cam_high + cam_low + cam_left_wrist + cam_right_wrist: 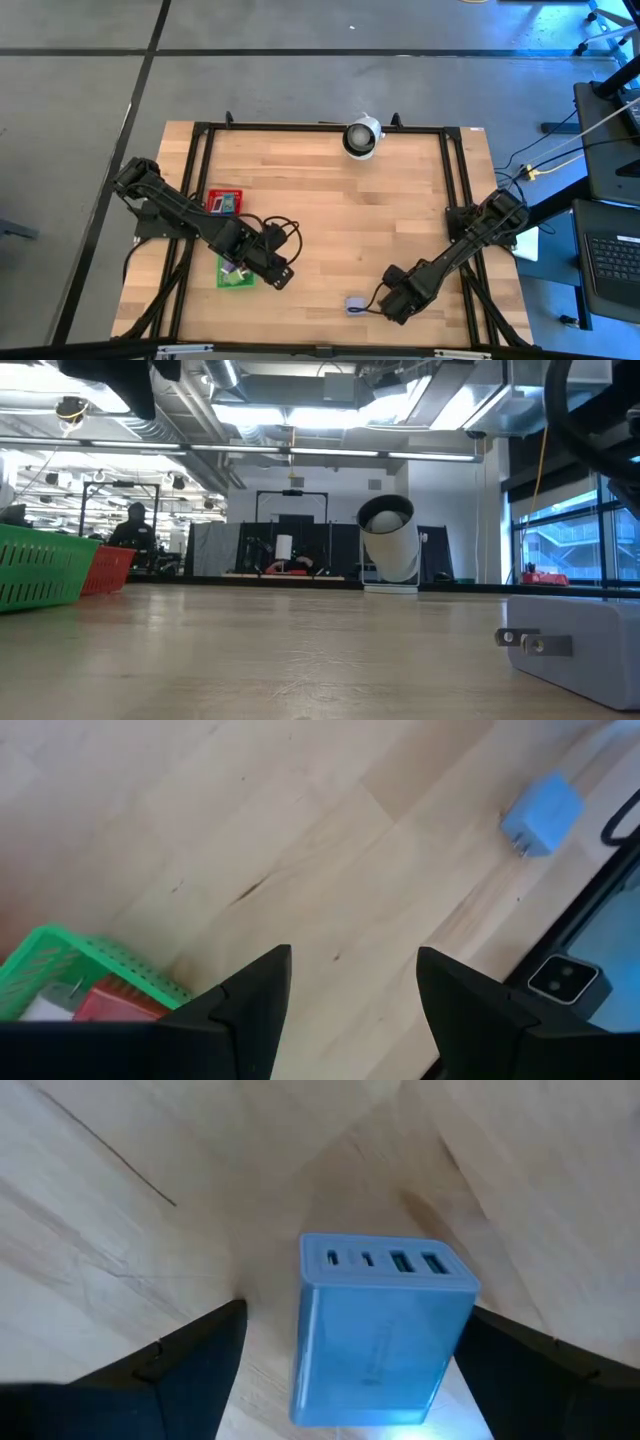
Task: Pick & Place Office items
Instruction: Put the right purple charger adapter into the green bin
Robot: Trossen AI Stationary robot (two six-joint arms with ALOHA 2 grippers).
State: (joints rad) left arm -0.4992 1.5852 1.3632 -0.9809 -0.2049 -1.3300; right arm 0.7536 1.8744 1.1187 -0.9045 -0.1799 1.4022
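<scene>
Blue charger [380, 1330] btwn open right pincer [345, 1355] fingers.

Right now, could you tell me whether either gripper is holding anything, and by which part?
Nothing is held. The right gripper has open jaws either side of the light-blue USB wall charger, not touching it. The left gripper is open beside the green mesh tray.

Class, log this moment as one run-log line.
right gripper: open around blue charger | left gripper: open, empty, by green tray

The left gripper [352, 982] is hanging open, a blue charger [541, 815] lying far beyond its fingers, a green tray [90, 970] sitting beside one
</scene>
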